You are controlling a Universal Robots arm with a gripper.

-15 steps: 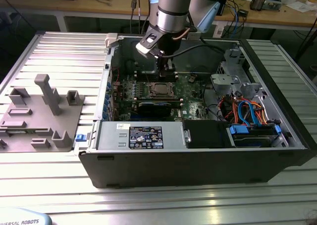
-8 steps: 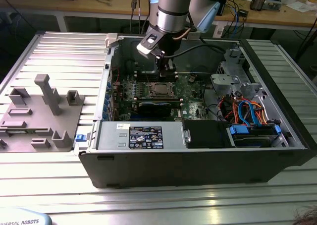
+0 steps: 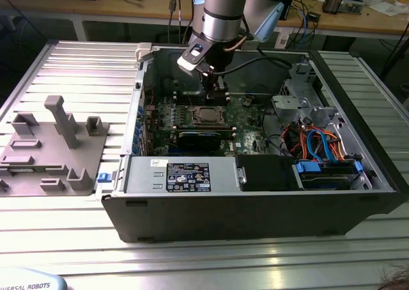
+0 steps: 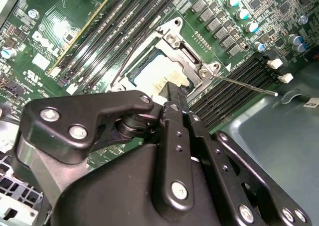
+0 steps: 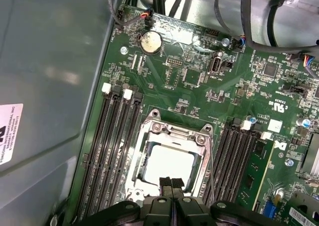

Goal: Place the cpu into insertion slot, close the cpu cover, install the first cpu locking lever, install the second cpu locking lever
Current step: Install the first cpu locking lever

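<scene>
Already the cpu (image 5: pixel 167 165) lies in the insertion slot (image 5: pixel 143 161), between two memory-slot banks (image 5: pixel 112 146), the cpu cover (image 5: pixel 175 132) lowered over it (one thin lever (image 4: pixel 246 85) juts free). Jaws pressed together, empty, the gripper (image 5: pixel 171 182) hovers right at the cover's edge.

The cpu (image 5: pixel 167 165) top is pale silver metal — its cpu cover (image 5: pixel 175 135) bare, duller metal. The circuit board (image 5: pixel 199 86) looks glossy green.
</scene>
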